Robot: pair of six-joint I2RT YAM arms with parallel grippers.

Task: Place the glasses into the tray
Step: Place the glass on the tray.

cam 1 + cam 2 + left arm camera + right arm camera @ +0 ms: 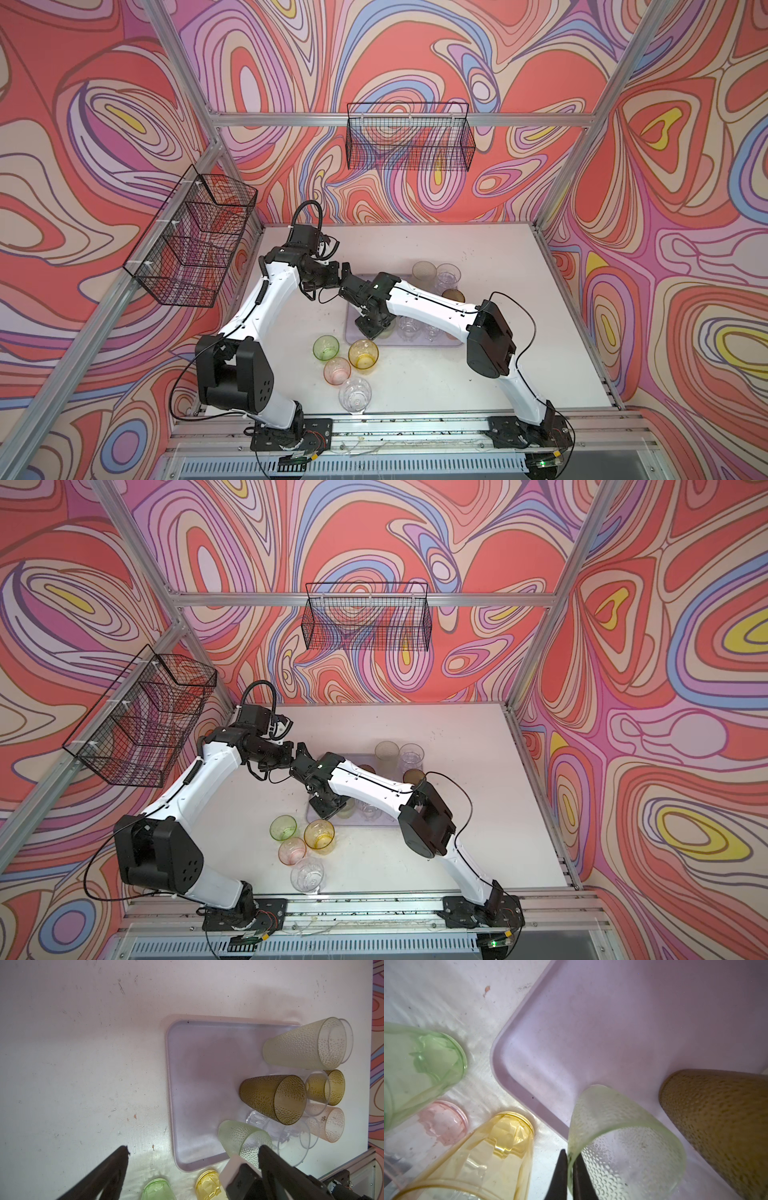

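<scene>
My right gripper [570,1153] is shut on the rim of a pale green dimpled glass [612,1126], one finger inside and one outside. The glass stands upright at the lavender tray's [612,1032] near left corner; whether its base touches I cannot tell. In both top views the right gripper [372,328] covers most of it. Several glasses stand in the tray, among them an olive-brown one [270,1097] and a tall pale one [301,1045]. My left gripper [193,1148] hangs open and empty above the table, left of the tray [199,1084].
On the table in front of the tray stand a green glass [326,347], an amber glass [363,354], a pink glass [337,370] and a clear glass [354,395]. Black wire baskets hang on the left wall [195,237] and back wall [409,137].
</scene>
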